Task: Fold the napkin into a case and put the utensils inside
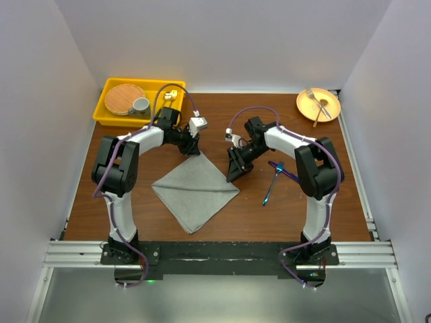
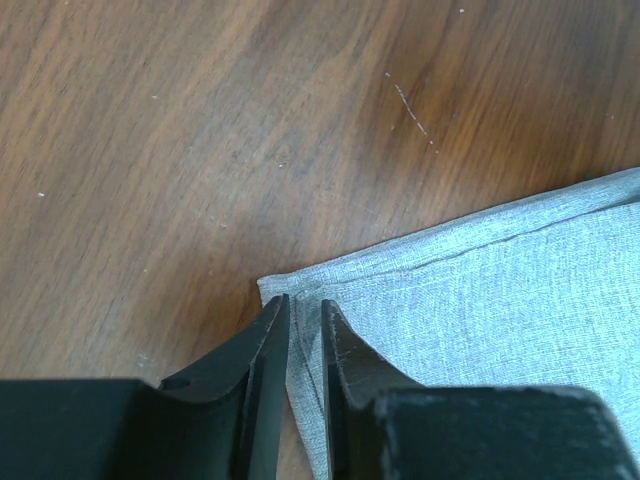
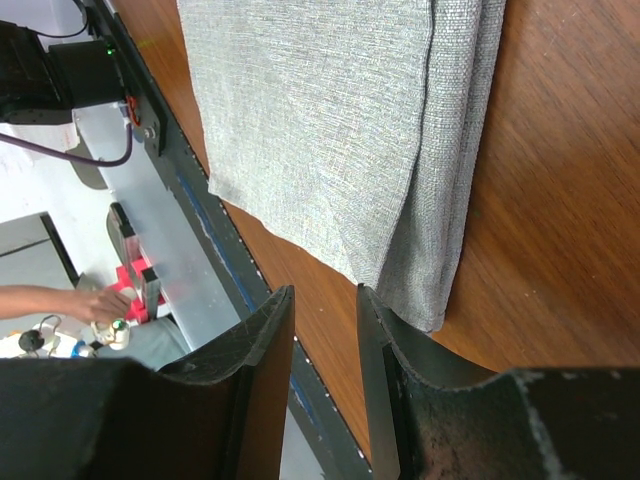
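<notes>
The grey napkin lies flat on the table as a diamond, with a folded-over strip along its upper right edge. My left gripper is at its far corner, and in the left wrist view the gripper is slightly open at the edge of the napkin, not holding it. My right gripper hovers at the right corner. In the right wrist view it is open and empty, with the napkin's folded edge just beside one finger. The blue fork and purple knife lie crossed to the right of the napkin.
A yellow bin at the back left holds a wooden plate and a grey cup. An orange plate at the back right carries an all-silver fork. White walls stand on three sides.
</notes>
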